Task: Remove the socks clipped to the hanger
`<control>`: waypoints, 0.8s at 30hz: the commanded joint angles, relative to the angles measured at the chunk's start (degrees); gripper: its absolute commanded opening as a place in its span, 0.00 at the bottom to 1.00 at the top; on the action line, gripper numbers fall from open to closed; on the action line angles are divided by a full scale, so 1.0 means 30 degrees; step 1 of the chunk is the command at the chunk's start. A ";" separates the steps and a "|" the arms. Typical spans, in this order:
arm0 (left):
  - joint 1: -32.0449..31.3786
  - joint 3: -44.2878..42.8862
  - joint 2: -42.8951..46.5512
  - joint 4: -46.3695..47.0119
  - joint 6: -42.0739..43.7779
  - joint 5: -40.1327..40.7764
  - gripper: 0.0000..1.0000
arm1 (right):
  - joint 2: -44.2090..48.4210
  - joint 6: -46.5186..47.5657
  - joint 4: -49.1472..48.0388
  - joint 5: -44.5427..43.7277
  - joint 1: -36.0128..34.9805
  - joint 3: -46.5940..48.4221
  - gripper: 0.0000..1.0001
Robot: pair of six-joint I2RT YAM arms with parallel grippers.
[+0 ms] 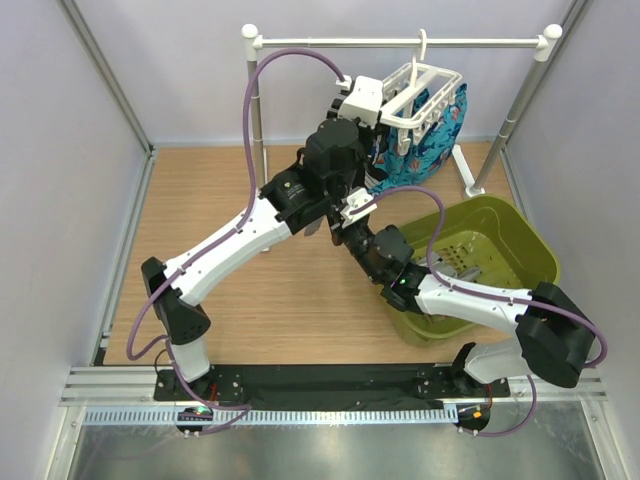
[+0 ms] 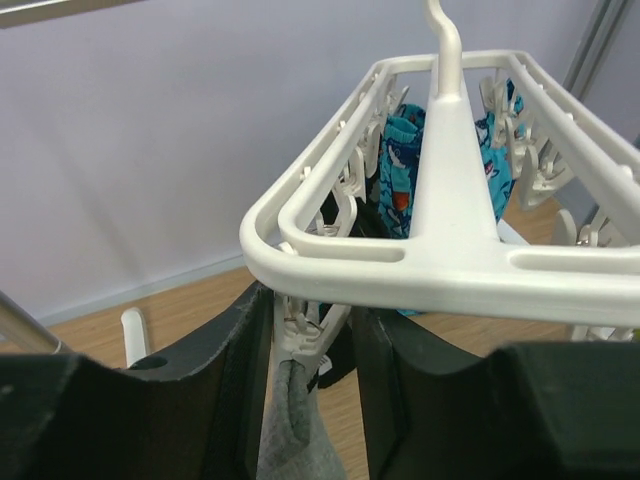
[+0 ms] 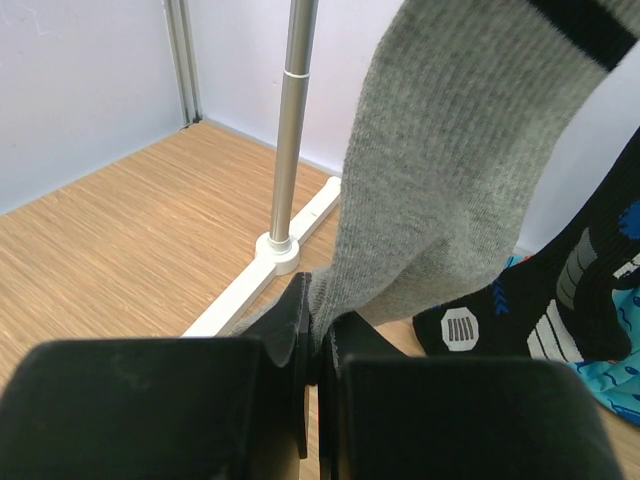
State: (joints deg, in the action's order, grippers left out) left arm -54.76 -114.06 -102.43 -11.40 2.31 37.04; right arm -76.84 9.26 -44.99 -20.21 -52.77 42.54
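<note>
I am working over a light wooden tabletop (image 1: 250, 290) enclosed by pale walls, with a white metal rail stand (image 1: 400, 42) standing at the back. An olive-green plastic basket (image 1: 520, 245) is sitting on my right; I cannot tell what is lying in it. The white plastic rectangular hanger (image 2: 450, 240) is hanging from the rail. My left gripper (image 2: 310, 370) is holding its jaws apart around a white clip peg (image 2: 305, 335). My right gripper (image 3: 318, 345) is clamping the lower end of a grey ribbed sock (image 3: 440, 190), which is hanging beside a black sock with white marks (image 3: 560, 300).

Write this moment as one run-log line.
left end effector: around clip, grip unclear | right end effector: shut on grey sock | grey sock: in clip on hanger | black sock: hangs beside
</note>
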 commanded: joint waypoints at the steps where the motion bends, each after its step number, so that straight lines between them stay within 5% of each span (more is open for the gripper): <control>1: -0.0027 -0.1237 -0.0250 0.0548 0.0433 0.0516 0.35 | 0.0681 -0.0097 -0.1028 -0.0032 -0.0192 0.0203 0.01; 11: -0.0027 -0.1033 0.0042 0.0518 -0.0065 0.0224 0.01 | 0.0857 -0.0126 -0.0999 -0.0061 -0.0250 0.0086 0.01; 24: -0.0027 -0.1736 0.0248 -0.0829 -0.1208 -0.0217 0.00 | 0.1382 -0.0799 -0.0295 -0.0471 -0.0251 -0.1052 0.01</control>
State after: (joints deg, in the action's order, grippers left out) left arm -54.76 -116.75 -103.02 -13.30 0.30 36.86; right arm -75.79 8.60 -44.36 -20.43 -53.19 41.69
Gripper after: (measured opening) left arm 0.227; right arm 0.051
